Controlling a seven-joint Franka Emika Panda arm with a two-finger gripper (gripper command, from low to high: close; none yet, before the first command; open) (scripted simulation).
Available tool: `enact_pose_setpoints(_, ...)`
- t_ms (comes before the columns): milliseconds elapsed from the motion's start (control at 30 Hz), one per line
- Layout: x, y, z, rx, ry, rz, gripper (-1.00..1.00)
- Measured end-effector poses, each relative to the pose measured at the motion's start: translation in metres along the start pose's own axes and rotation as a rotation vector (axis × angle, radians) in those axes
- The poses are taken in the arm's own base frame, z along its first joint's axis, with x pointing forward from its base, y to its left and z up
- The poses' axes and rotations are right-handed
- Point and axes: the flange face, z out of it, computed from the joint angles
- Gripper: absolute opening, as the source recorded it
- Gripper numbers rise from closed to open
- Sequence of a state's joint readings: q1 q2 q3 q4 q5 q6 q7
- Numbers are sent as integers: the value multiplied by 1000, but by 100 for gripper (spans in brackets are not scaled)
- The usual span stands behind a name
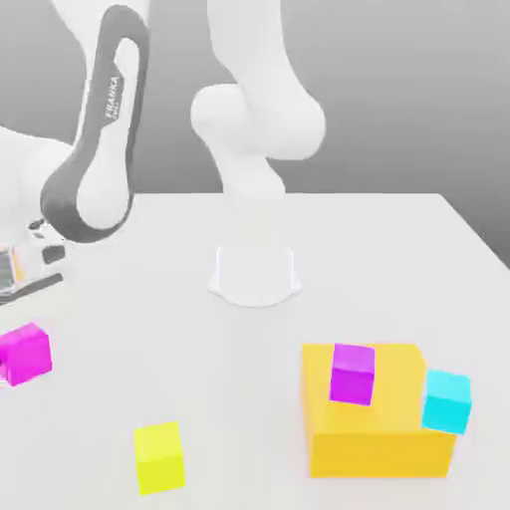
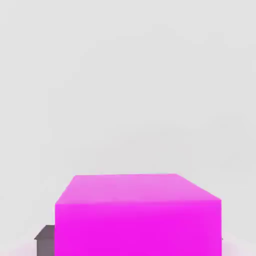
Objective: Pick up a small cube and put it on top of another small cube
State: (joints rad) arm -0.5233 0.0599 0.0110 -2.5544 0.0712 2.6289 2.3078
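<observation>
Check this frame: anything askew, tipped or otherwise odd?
Nothing tipped or damaged. One oddity: the purple cube looks sunk partway into the top of the big orange block, not resting on it. The cyan cube sits on top of that block, at its right edge. Pink cube is held in the gripper, and yellow cube sits flat on the table.

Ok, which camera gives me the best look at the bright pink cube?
The hand view: the pink cube sits close up, with its top and front faces plain. In the exterior view it is a small block at that view's left edge, held in the gripper.
</observation>
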Motion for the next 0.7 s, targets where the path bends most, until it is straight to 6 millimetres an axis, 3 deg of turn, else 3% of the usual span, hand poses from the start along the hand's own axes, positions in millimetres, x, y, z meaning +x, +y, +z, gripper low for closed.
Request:
enact_pose_setpoints(100, -52, 81, -25, -11, -8, -187, -100)
enact_pose_setpoints(167, -69, 127, -41, -14, -7, -282, -100)
enact_pose_setpoints(300, -85, 226, -63, -13, 6, -481, -100)
enact_pose_setpoints(400, -82, 306, -74, -5, 26, -648, -100)
enact_pose_setpoints(467, -78, 332, -62, 4, 38, -703, -100)
enact_pose_setpoints(567, -75, 338, -30, 6, 42, -720, -100)
enact_pose_setpoints(600, -74, 340, -19, 4, 40, -722, 100)
enact_pose_setpoints(700, -74, 340, -19, 4, 40, -722, 100)
